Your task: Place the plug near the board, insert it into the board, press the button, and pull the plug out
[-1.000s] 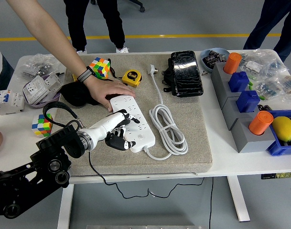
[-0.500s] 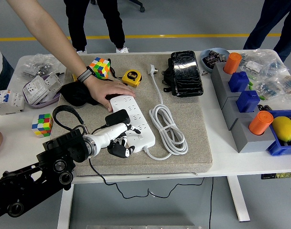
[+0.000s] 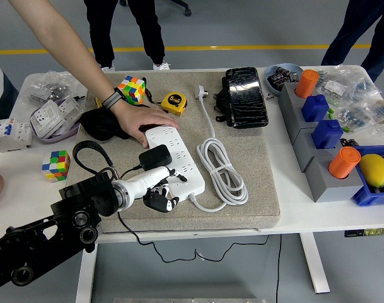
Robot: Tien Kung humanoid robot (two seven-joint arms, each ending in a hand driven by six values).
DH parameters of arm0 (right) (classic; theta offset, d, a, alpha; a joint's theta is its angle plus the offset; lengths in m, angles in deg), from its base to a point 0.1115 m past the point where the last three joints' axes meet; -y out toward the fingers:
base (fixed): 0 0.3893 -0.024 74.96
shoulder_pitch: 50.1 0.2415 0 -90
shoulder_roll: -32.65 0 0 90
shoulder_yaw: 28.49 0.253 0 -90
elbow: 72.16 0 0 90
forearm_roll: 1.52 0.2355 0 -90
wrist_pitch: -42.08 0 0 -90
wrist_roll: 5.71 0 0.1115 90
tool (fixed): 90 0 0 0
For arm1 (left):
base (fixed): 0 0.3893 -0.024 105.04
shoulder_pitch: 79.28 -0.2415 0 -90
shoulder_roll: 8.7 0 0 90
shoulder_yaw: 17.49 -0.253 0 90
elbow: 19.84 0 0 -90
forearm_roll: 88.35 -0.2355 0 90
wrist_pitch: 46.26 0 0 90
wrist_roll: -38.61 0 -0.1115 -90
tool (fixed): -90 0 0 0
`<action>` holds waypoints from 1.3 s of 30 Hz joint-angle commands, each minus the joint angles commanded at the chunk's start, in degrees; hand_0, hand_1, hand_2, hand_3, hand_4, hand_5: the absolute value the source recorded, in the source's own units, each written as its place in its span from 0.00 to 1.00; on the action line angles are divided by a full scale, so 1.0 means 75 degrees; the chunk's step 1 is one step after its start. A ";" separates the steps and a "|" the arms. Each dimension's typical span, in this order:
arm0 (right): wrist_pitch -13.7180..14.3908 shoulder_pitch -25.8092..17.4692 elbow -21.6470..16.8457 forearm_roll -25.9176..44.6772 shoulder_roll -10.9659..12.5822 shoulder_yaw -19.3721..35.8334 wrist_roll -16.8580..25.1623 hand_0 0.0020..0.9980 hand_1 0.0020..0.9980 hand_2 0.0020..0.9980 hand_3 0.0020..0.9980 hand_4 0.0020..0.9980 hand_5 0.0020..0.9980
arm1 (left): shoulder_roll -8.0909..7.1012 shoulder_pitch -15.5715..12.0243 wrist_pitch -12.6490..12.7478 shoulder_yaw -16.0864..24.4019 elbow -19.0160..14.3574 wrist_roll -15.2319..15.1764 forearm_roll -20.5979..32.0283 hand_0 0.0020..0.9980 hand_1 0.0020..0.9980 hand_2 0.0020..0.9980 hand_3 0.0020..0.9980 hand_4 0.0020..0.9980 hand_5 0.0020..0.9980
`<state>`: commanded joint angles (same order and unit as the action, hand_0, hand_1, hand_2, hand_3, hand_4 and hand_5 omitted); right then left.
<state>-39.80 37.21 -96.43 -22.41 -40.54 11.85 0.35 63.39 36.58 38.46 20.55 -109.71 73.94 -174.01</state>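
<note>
The white power strip lies on the grey mat, its white cable coiled to its right. A black plug stands on the strip's left side, and its black cord loops off to the left. My left hand sits just in front of the plug at the strip's near left edge. Its dark fingers are curled and grip nothing. A person's hand presses down on the strip's far end. The right arm is out of view.
On the back part of the mat are a Rubik's cube, a yellow tape measure and a black pouch. A smaller cube and white sockets lie at the left. Grey blocks with orange and blue pieces stand at the right.
My left hand has drawn back toward me from on top of the strip, uncovering the black plug standing on it. The person's hand has stayed put.
</note>
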 joint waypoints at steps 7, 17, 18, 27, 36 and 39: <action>0.0000 0.0009 -0.0007 -0.0005 0.0006 0.0001 0.0001 0.57 0.64 0.61 0.54 0.91 0.46 | 0.0036 0.0031 -0.0005 -0.0071 0.0123 0.0033 -0.0042 0.06 0.10 0.17 0.82 0.57 0.00; 0.0003 0.0012 -0.0006 0.0005 0.0015 -0.0018 0.0006 0.57 0.64 0.61 0.54 0.91 0.46 | 0.0027 0.0045 -0.0013 -0.0137 0.0201 0.0030 0.0034 0.06 0.10 0.17 0.81 0.57 0.00; 0.0003 0.0013 -0.0008 0.0007 0.0017 -0.0019 0.0007 0.57 0.64 0.61 0.54 0.91 0.46 | 0.0024 0.0048 -0.0012 -0.0146 0.0198 0.0030 0.0041 0.06 0.10 0.17 0.81 0.57 0.00; 0.0009 0.0025 -0.0010 0.0013 0.0029 -0.0037 0.0014 0.57 0.64 0.61 0.54 0.91 0.46 | 0.0001 0.0056 0.0024 -0.0164 0.0188 -0.0036 0.0071 0.06 0.10 0.17 0.80 0.57 0.00; 0.0006 0.0021 -0.0005 0.0021 0.0029 -0.0073 0.0010 0.57 0.64 0.61 0.54 0.91 0.46 | -0.0025 -0.0014 0.0120 -0.0050 0.0166 -0.0193 0.0060 0.06 0.10 0.17 0.78 0.56 0.00; 0.0011 0.0023 -0.0008 0.0012 0.0034 -0.0050 0.0012 0.57 0.64 0.61 0.54 0.91 0.46 | -0.0029 -0.0030 0.0166 -0.0009 0.0165 -0.0247 0.0099 0.06 0.10 0.17 0.78 0.56 0.00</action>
<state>-39.72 37.39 -96.49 -22.32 -40.29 11.48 0.45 63.17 36.35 39.71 20.48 -108.48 72.09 -173.27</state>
